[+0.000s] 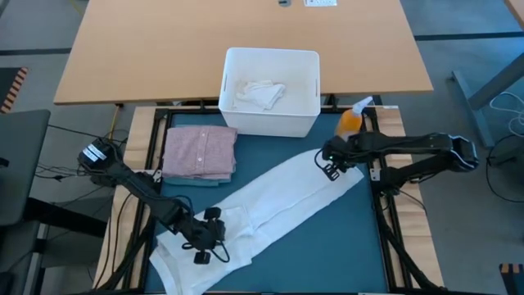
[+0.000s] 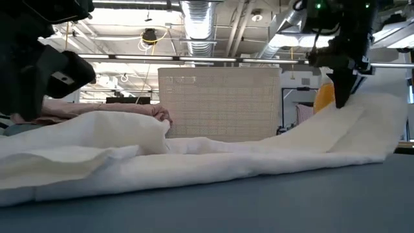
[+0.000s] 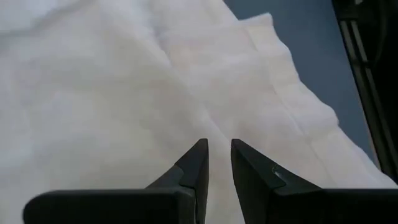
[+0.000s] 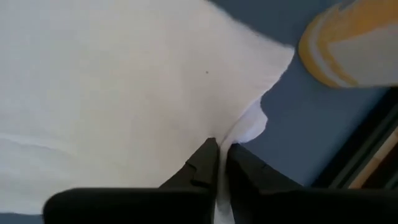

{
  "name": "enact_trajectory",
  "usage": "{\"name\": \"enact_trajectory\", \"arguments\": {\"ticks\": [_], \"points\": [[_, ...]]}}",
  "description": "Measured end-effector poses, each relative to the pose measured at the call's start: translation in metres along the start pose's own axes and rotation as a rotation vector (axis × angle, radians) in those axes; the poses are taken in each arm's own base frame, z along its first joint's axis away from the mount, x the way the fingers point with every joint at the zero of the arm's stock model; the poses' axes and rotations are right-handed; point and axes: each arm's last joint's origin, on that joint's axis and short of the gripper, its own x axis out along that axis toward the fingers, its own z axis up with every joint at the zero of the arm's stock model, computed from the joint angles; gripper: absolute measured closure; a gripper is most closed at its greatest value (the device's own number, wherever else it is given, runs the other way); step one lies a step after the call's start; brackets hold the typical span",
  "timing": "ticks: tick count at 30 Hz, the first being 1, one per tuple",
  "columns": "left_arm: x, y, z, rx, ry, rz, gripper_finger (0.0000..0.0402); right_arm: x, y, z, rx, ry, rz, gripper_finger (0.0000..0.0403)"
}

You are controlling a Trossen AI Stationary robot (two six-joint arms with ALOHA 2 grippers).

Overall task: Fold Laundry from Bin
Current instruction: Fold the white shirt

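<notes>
A long white cloth (image 1: 270,209) lies slantwise on the teal mat (image 1: 344,246), from the near left to the far right. My left gripper (image 1: 209,243) is at its near-left end, fingers close together above the cloth. My right gripper (image 1: 330,168) is shut on its far-right end. A folded pink shirt (image 1: 201,153) lies flat on the mat at the far left. Behind it stands the white bin (image 1: 307,115), with a crumpled white piece (image 1: 260,93) inside. My left gripper (image 3: 217,148) slants down above the cloth's near-left end; the narrow gap between its fingers is empty. My right gripper (image 4: 221,149) pinches the cloth's edge (image 4: 239,127) near its far-right corner between the two fingers, from above. That end (image 2: 352,113) rises off the mat up to the fingers (image 2: 339,97); the rest lies on the mat.
An orange spray bottle (image 1: 352,121) stands just beyond my right gripper, beside the bin. The mat's dark frame rails (image 1: 385,221) run along both sides. Bare mat lies at the near right. A wooden table (image 1: 164,49) stands behind the bin.
</notes>
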Motion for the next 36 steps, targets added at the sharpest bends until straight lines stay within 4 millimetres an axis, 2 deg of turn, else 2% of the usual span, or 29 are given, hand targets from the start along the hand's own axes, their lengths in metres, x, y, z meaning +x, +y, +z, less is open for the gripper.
{"name": "enact_trajectory", "arguments": {"ticks": [2,5,12,18,21,23,28,36], "points": [[0.001,0.002,0.003,0.000,-0.035,0.030,0.0344,0.003,0.001,-0.001,-0.011,0.019,-0.008,0.0355],[0.010,0.006,0.003,-0.021,-0.058,0.090,0.0344,0.004,0.005,-0.002,-0.032,0.018,-0.003,0.0386],[0.036,0.018,-0.004,-0.043,0.030,0.094,0.0344,0.006,0.005,0.000,-0.014,0.024,-0.004,0.0370],[0.046,0.019,-0.006,-0.047,0.024,0.091,0.0344,0.014,0.007,0.003,-0.040,0.056,-0.021,0.0385],[0.057,0.022,-0.006,-0.048,-0.001,0.101,0.0344,0.011,0.008,0.003,-0.045,0.053,-0.015,0.0385],[0.066,0.026,-0.003,-0.049,-0.031,0.094,0.0344,0.002,0.008,0.004,-0.054,0.047,-0.008,0.0385],[0.087,0.044,0.005,-0.066,-0.106,0.060,0.0344,-0.034,0.011,0.011,-0.075,0.008,0.058,0.0385],[0.101,0.094,0.034,-0.127,-0.223,0.127,0.0344,-0.096,0.019,0.022,-0.113,-0.058,0.143,0.0385]]}}
